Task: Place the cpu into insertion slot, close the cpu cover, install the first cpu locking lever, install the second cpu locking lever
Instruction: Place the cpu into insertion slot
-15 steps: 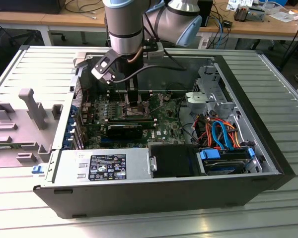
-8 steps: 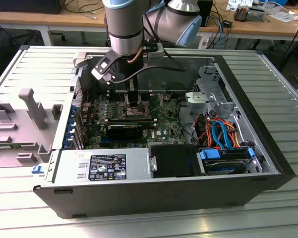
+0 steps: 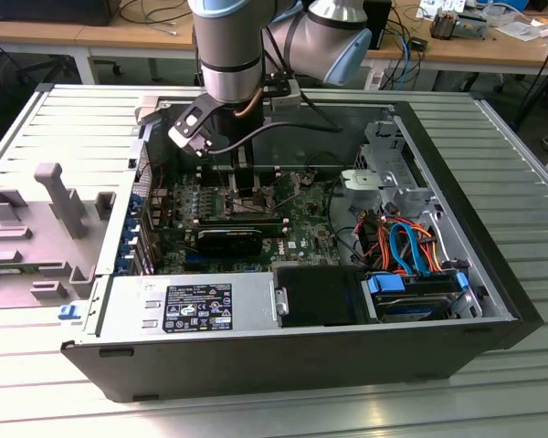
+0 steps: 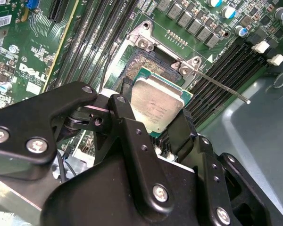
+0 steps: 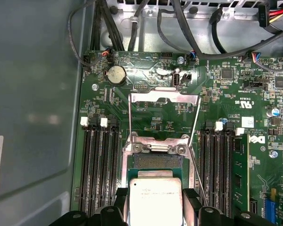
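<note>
The hand (image 4: 156, 113) grips the cpu (image 4: 156, 100), with its two black fingers (image 4: 122, 110) pressed against opposite edges and the metal top facing up. Just beyond the chip lies the insertion slot (image 5: 158, 161), partly uncovered; I cannot tell whether chip and socket touch. Past it the cpu cover (image 5: 164, 97) stands flipped open, and a thin lever (image 4: 221, 85) juts aside. The computer case (image 3: 256, 365) rests on the slatted desk (image 3: 493, 401).
</note>
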Robot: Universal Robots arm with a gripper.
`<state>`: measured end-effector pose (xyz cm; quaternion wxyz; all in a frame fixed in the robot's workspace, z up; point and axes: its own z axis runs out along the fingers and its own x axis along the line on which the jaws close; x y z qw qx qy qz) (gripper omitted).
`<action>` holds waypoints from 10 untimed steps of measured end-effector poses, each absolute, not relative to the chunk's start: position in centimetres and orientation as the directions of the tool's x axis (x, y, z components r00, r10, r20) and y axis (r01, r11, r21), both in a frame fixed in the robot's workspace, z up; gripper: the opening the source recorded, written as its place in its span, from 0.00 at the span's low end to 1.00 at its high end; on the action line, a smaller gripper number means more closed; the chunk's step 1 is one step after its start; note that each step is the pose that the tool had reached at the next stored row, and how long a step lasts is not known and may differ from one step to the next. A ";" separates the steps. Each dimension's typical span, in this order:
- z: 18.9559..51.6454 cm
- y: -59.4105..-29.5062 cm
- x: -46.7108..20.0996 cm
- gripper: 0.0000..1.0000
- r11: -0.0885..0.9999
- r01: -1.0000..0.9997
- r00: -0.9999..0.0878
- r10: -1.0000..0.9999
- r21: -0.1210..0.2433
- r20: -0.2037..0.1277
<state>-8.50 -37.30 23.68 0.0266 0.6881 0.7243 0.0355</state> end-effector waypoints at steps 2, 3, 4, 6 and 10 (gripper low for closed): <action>23.6 -37.3 -8.5 0.55 0.051 0.995 -0.052 0.999 0.088 0.010; 23.6 -37.3 -8.5 0.55 0.051 0.995 -0.052 0.999 0.088 0.010; 23.6 -37.3 -8.5 0.55 0.051 0.995 -0.052 0.999 0.088 0.010; 23.5 -37.3 -8.5 0.55 0.051 0.995 -0.052 0.999 0.088 0.010; 23.4 -37.3 -8.5 0.55 0.051 0.995 -0.052 0.999 0.088 0.010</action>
